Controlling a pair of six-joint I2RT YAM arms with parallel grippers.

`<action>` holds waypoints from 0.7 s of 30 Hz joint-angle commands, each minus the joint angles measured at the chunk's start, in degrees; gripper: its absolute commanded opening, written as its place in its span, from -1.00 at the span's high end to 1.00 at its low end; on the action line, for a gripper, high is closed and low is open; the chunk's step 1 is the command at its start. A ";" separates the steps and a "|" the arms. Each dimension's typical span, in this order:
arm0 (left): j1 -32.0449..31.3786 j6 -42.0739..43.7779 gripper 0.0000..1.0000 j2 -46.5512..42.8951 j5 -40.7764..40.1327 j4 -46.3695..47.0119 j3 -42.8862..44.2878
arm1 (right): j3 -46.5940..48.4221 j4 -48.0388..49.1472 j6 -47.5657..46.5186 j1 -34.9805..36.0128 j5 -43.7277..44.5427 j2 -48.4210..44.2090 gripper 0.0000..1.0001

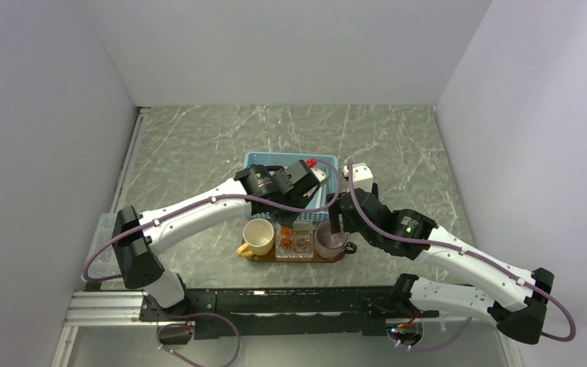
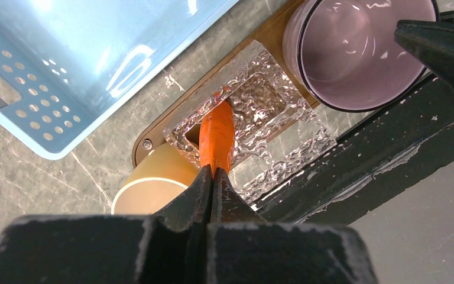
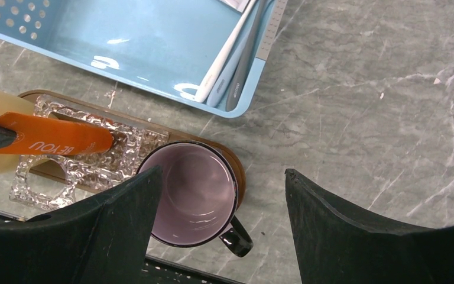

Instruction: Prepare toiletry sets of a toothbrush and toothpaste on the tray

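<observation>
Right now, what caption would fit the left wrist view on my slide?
Left gripper holds an orange tube over the glass dish, between a yellow cup and a purple mug.

ROBOTICS LAB TEST CELL: Two white-and-black robot arms, the left arm (image 1: 191, 212) and the right arm (image 1: 466, 260), are sitting bolted to a black mounting frame (image 1: 290, 302) beside an aluminium rail (image 1: 99, 308) at the near edge of a grey marble-patterned bench (image 1: 199, 145). Plain pale partition walls (image 1: 290, 46) are closing the bench in on three sides, and purple cables (image 1: 562, 321) are looping around the arms. Household props, a blue plastic basket (image 1: 256, 160), a wooden tray (image 1: 330, 258) and mugs (image 1: 257, 237), are sitting mid-bench.
</observation>
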 commanded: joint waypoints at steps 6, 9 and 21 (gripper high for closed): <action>-0.09 -0.49 1.00 -1.94 -0.63 2.55 -1.22 | 0.22 1.37 0.60 -0.17 -0.28 0.49 -0.57; -0.07 -0.46 1.00 -2.05 -0.54 2.92 -1.74 | 0.38 1.27 0.50 -0.15 -0.34 0.58 -0.57; 0.21 -0.64 0.94 -2.39 -1.04 3.16 -2.60 | 0.53 1.29 0.43 -0.13 -0.35 0.85 -0.57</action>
